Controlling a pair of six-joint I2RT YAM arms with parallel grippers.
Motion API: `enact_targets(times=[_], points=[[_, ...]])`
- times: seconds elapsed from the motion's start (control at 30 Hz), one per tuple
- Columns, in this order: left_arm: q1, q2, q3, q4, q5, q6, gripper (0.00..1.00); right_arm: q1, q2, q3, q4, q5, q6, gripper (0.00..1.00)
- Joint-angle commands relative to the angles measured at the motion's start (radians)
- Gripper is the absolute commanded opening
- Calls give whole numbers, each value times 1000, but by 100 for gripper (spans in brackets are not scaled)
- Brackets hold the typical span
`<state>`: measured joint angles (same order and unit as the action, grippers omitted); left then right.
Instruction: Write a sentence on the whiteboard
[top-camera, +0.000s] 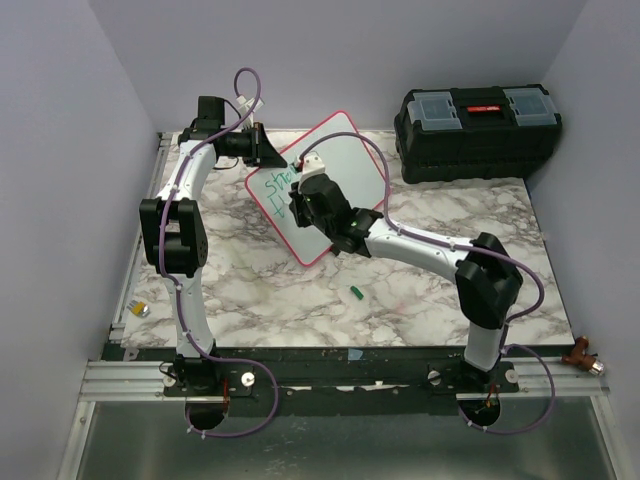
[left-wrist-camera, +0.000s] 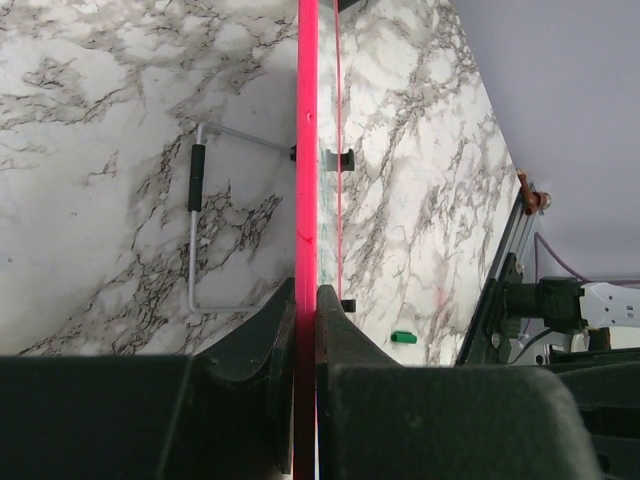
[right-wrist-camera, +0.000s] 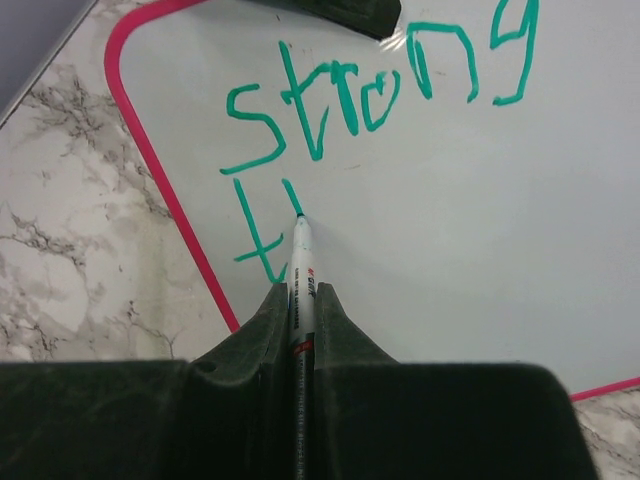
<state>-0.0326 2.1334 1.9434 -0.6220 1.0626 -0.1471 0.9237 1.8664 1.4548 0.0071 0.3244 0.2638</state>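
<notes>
Green ink: the sentence (right-wrist-camera: 370, 90), upper half of the right wrist view. The first line reads "strong", its last letter cut by the frame's top edge. The second line shows a "t" and the start of one stroke.

Whiteboard (top-camera: 335, 150): upper centre of the top view, turned diamond-wise on the marble table (top-camera: 420, 290). There the writing can be read only in part, and part of it is hidden by the right gripper (top-camera: 303, 190). In the left wrist view only the board's red edge shows, so its face cannot be seen.

Left gripper (left-wrist-camera: 305, 300): fingers pressed together on that red edge, at the board's upper-left side in the top view.

Right gripper: over the board's lower-left part, fingers clamped on a marker (right-wrist-camera: 301, 260) whose tip touches the board at the unfinished stroke.

Dark object at the top of the right wrist view: cut off, not identifiable.

Toolbox (top-camera: 478, 130): upper right, just beside the board's far corner.

Small green piece (top-camera: 355, 293): on the table, below the board.
</notes>
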Motion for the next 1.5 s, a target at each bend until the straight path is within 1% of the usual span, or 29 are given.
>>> enact_targets(times=[0.0, 0.17, 0.3, 0.83, 0.93, 1.17, 1.47], points=[[-23, -24, -12, 4, 7, 61, 0, 6, -26, -78, -33, -27, 39, 1], [-24, -24, -12, 6, 6, 59, 0, 5, -60, -141, -33, -51, 64, 1], [-23, -24, -12, 7, 6, 59, 0, 5, -69, -156, -29, -53, 71, 1], [-23, -21, -13, 8, 6, 57, 0, 5, 0, -5, -46, 10, 26, 0], [-24, -21, -11, 7, 6, 58, 0, 4, 29, 35, -60, 52, 15, 1], [-23, -21, -11, 8, 7, 58, 0, 4, 50, 56, -64, 80, 8, 1], [-23, -22, -11, 7, 5, 58, 0, 4, 43, 41, -79, 108, 16, 1]])
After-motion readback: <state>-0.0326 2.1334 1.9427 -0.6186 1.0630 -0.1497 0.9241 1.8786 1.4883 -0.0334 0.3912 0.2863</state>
